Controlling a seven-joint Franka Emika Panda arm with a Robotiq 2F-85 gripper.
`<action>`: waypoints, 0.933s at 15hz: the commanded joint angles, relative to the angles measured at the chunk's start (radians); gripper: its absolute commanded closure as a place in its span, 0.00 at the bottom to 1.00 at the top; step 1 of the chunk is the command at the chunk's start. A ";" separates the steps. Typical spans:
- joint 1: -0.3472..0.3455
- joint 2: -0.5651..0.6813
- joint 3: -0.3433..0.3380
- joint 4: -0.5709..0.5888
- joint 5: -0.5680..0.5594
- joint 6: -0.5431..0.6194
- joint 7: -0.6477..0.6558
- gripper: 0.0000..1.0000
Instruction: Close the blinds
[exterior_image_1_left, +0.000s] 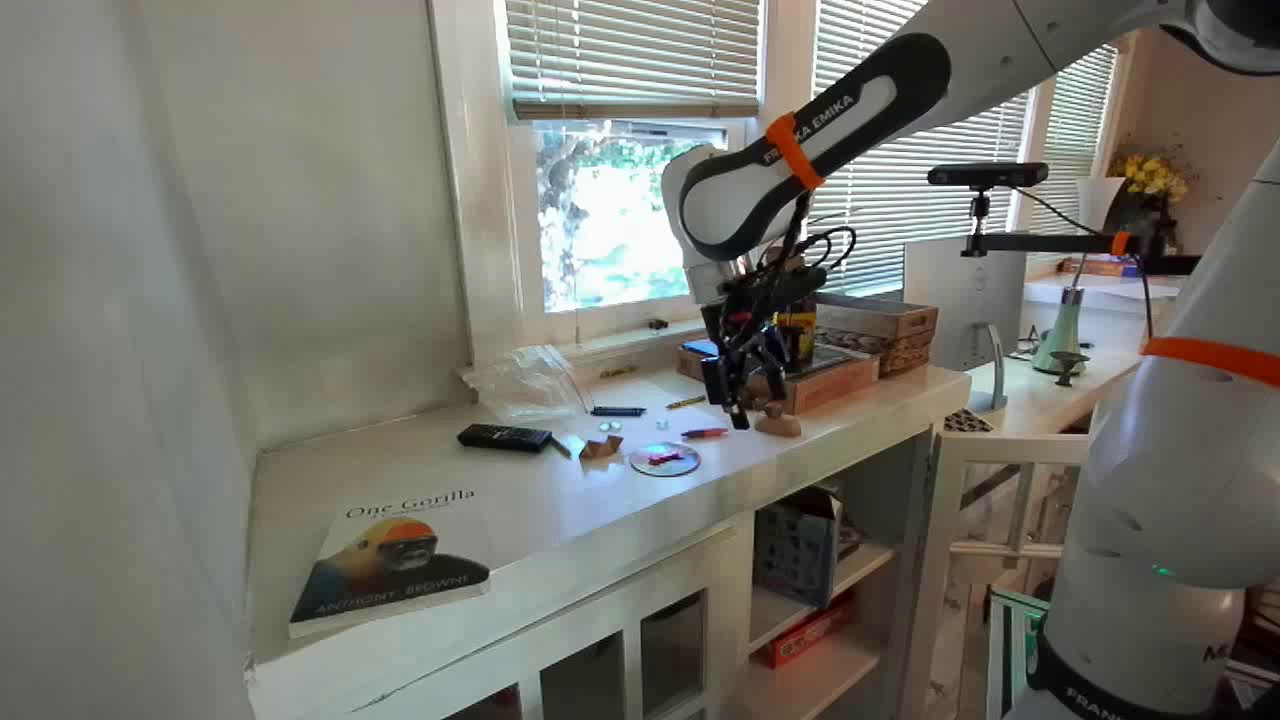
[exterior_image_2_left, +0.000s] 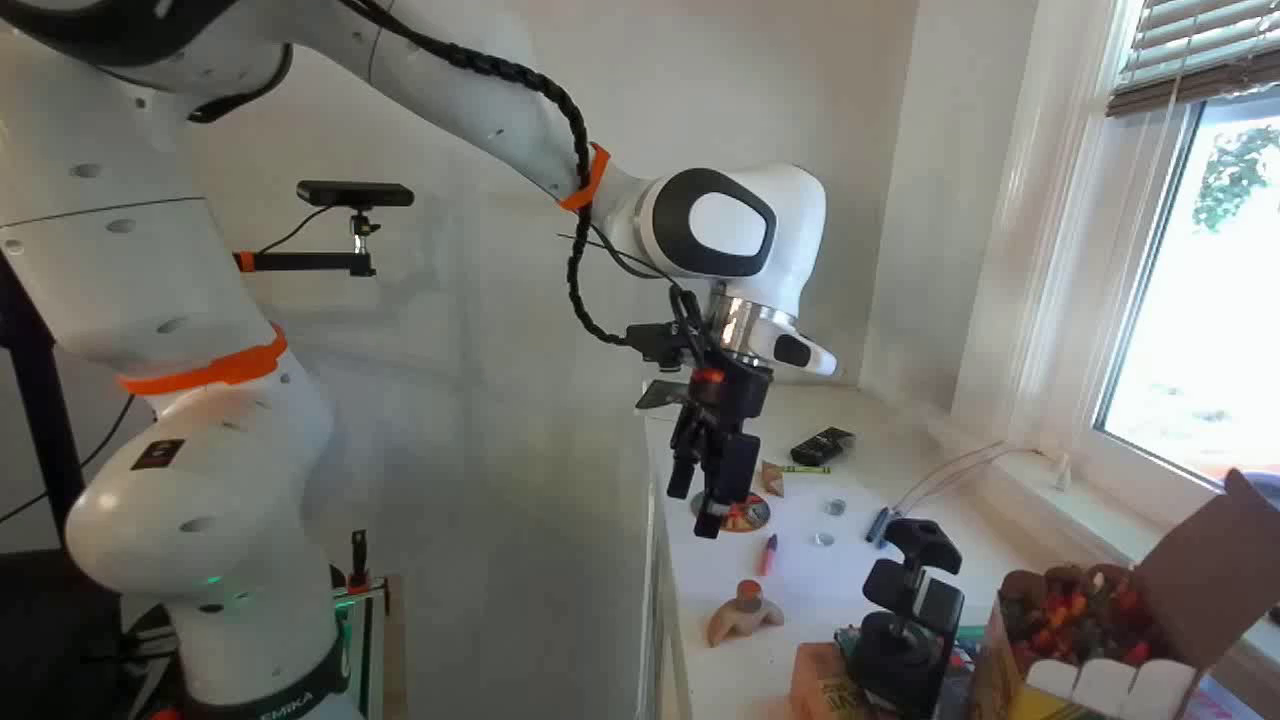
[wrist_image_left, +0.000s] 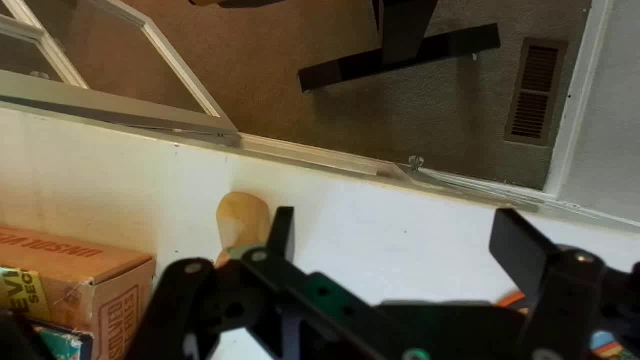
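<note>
The hand (wrist_image_left: 397, 227) hangs low, near the front edge of the counter (exterior_image_1_left: 580, 505), jaws spread wide and holding nothing. The blinds (exterior_image_1_left: 635, 55) cover only the upper part of the window (exterior_image_1_left: 620, 220) — well above the hand. A low sweep across could knock the figurine (exterior_image_2_left: 740, 618) off that edge; pulling the rail (exterior_image_1_left: 640, 108) from one end might leave it crooked or jammed. Toward the back edge, an open carton (exterior_image_2_left: 1110, 685) brims with red and orange pieces (exterior_image_2_left: 1090, 610); a clear bag (exterior_image_1_left: 525, 385) lies there too, contents unclear. The cupboard (exterior_image_1_left: 905, 520) below holds boxes (exterior_image_1_left: 798, 550).

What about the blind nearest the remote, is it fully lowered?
No, the blind stops partway down, and window glass shows uncovered beneath it.
</note>
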 joint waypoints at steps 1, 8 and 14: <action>0.015 0.000 -0.014 0.001 -0.003 -0.002 0.003 0.00; 0.013 0.007 -0.011 0.014 -0.019 0.004 0.012 0.00; 0.010 0.030 -0.009 0.154 -0.069 0.063 0.065 0.00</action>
